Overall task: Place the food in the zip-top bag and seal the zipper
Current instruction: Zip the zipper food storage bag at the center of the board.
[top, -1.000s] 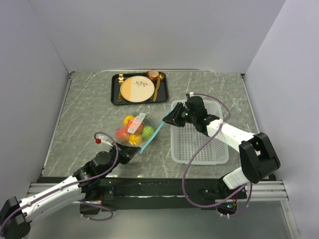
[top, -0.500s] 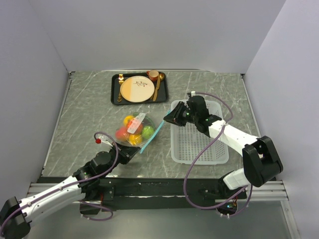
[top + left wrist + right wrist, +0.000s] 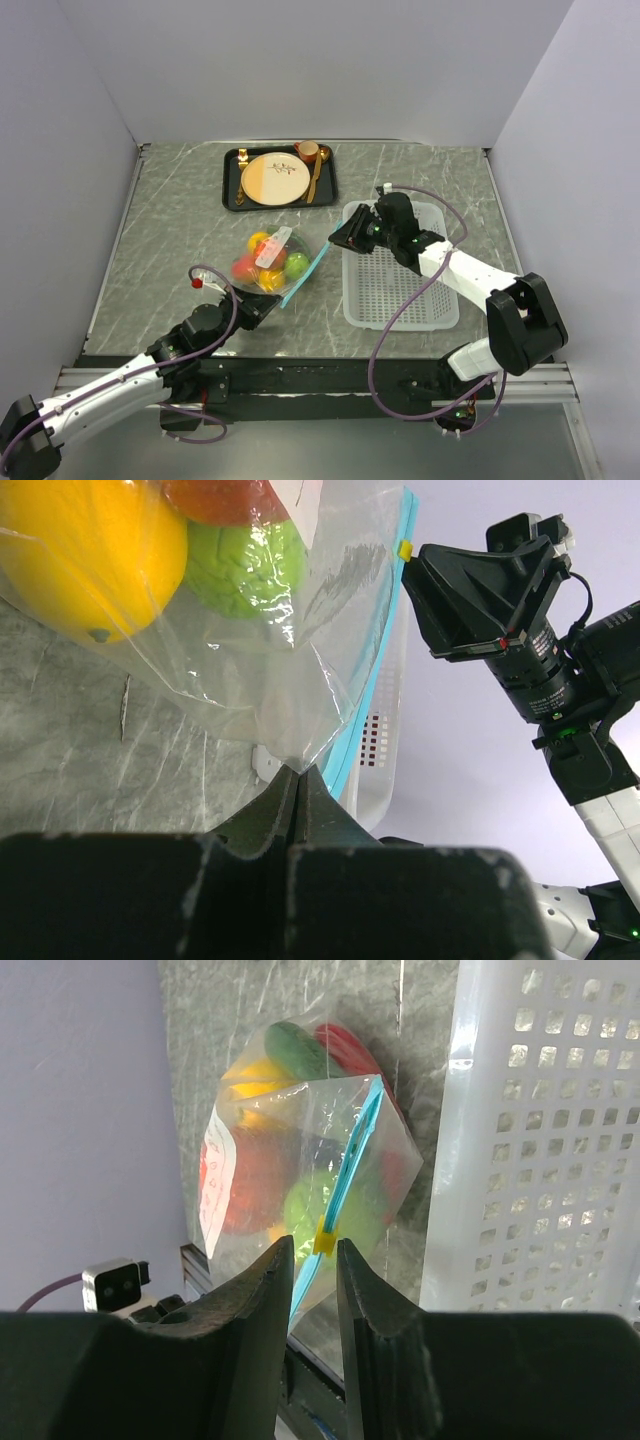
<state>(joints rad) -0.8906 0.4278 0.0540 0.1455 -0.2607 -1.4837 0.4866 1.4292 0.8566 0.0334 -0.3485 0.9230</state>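
The clear zip-top bag (image 3: 272, 262) lies mid-table with the food in it: a yellow lemon (image 3: 259, 241), a red piece (image 3: 244, 267) and a green lime (image 3: 297, 265). Its light blue zipper (image 3: 306, 276) runs along the bag's right edge. My left gripper (image 3: 264, 303) is shut on the bag's near corner (image 3: 298, 750). My right gripper (image 3: 335, 241) is at the zipper's far end. Its jaws stand a narrow gap apart around the yellow slider (image 3: 324, 1243), with space showing on the slider's left side. The zipper strip (image 3: 355, 1150) passes between the fingers.
A white mesh basket (image 3: 400, 290) stands right of the bag, under my right arm. A black tray (image 3: 232, 180) with a cream-and-tan plate, a cup and gold cutlery sits at the back. Grey walls close in the left, back and right sides.
My right gripper shifted slightly right a second ago, then stayed still. The left gripper and the bag have not moved.
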